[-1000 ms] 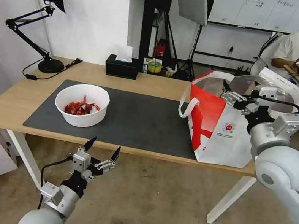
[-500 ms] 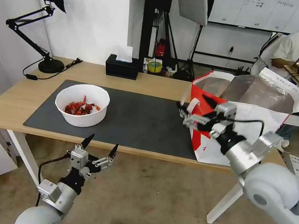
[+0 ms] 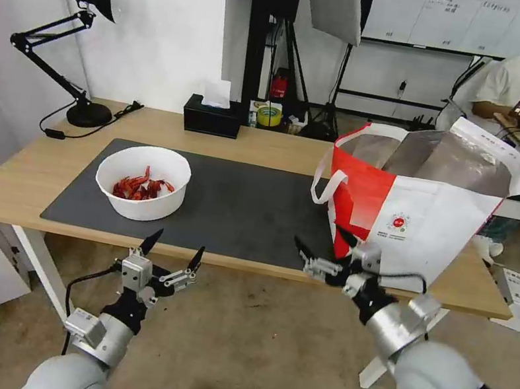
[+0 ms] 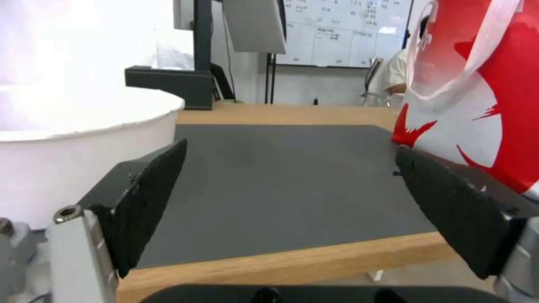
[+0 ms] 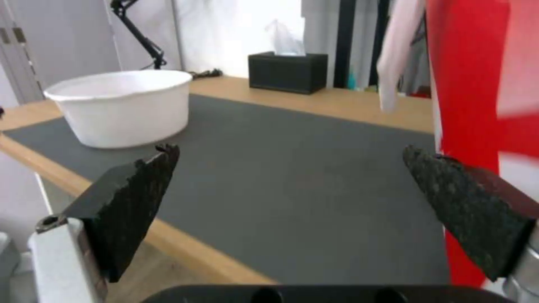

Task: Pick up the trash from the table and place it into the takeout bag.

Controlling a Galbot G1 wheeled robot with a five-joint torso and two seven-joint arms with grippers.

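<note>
The white bowl of red shells [image 3: 142, 182] sits on the dark grey mat [image 3: 243, 212] towards the desk's left end, well apart from the red-and-white takeout bag [image 3: 408, 210] standing at the right, while the left gripper [image 3: 171, 248] and right gripper [image 3: 320, 247] both hover spread wide and empty at the near edge.

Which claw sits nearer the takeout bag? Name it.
The right claw: it hangs open at the table's front edge, just below the takeout bag's near corner. The left claw is open too, but over by the white bowl.
</note>
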